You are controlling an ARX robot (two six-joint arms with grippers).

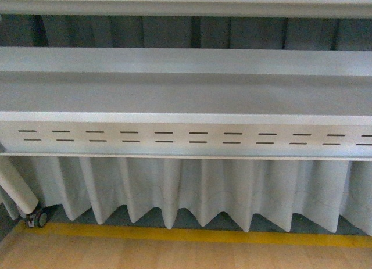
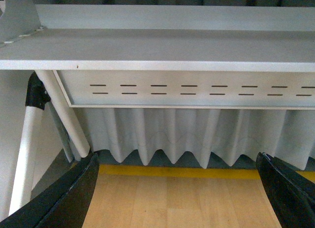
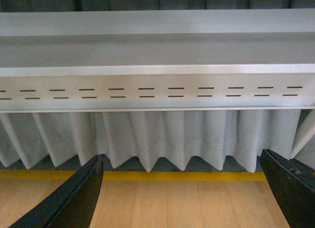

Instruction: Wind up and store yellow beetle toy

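The yellow beetle toy is out of view in all three views. My left gripper (image 2: 179, 198) is open and empty; its black fingers (image 2: 64, 198) frame a bare strip of light wooden surface (image 2: 172, 203). My right gripper (image 3: 182, 198) is open and empty too, its black fingers (image 3: 74, 201) wide apart over the same kind of wooden surface (image 3: 182, 203). Neither arm shows in the front view.
A grey metal shelf unit (image 1: 186, 89) with a slotted front panel (image 1: 186, 138) stands ahead, a pleated white curtain (image 1: 192, 187) hanging below it. A yellow strip (image 1: 192, 235) edges the wood. A white leg with a caster (image 1: 36, 218) stands at the left; white slanted legs (image 2: 64, 114) show in the left wrist view.
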